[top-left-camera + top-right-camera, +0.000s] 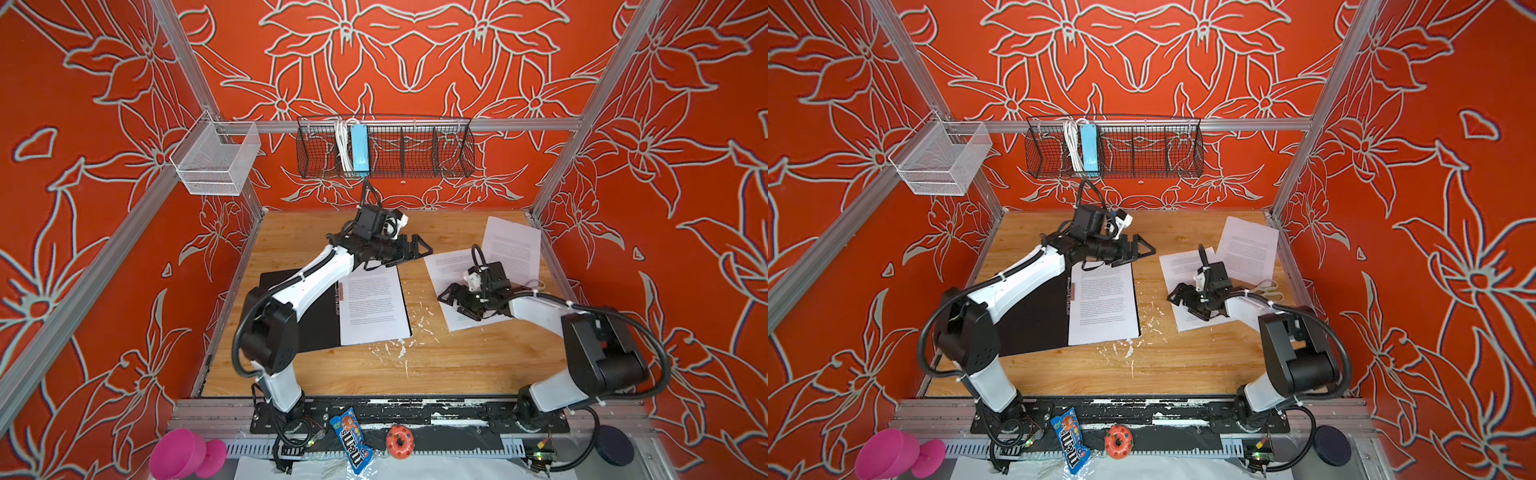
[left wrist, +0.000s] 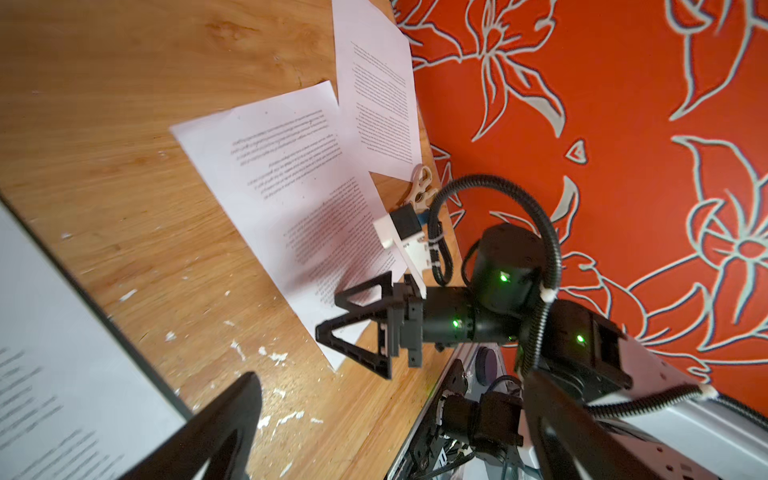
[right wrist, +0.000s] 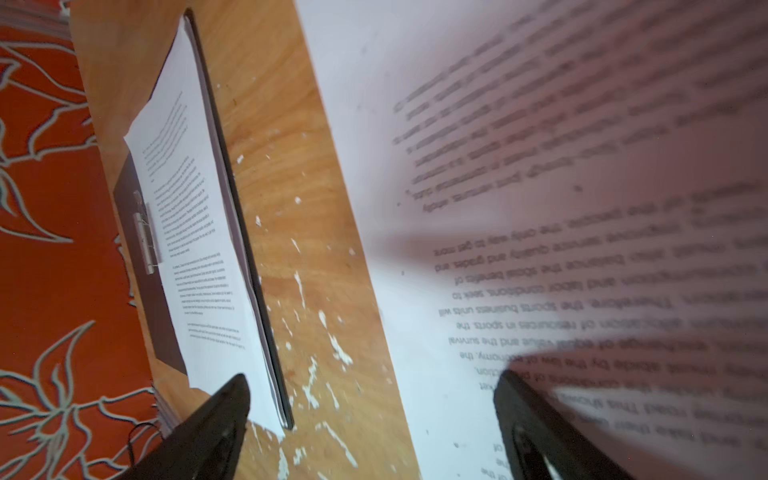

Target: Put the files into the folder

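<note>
The folder [image 1: 316, 320] [image 1: 1034, 324] lies open on the table's left half, black inside up, with one printed sheet [image 1: 372, 305] [image 3: 187, 208] on its right leaf. Two more files lie loose at the right: a nearer sheet [image 1: 444, 266] [image 2: 291, 166] and a farther one [image 1: 513, 245] [image 2: 378, 83], overlapping. My left gripper [image 1: 411, 253] [image 2: 395, 415] hovers open past the folder's far edge, empty. My right gripper [image 1: 455, 303] [image 3: 374, 419] stands open low over the nearer loose sheet's left edge [image 3: 540, 166], one fingertip above the paper and the other above the wood.
Scissors [image 1: 536, 286] [image 2: 422, 189] lie by the right wall, next to the loose sheets. A black wire basket [image 1: 386, 149] and a white mesh basket [image 1: 216, 160] hang on the back rail. White flecks [image 1: 399, 349] dot the wood. A candy bag [image 1: 351, 440] and an orange ring [image 1: 400, 441] sit beyond the front edge.
</note>
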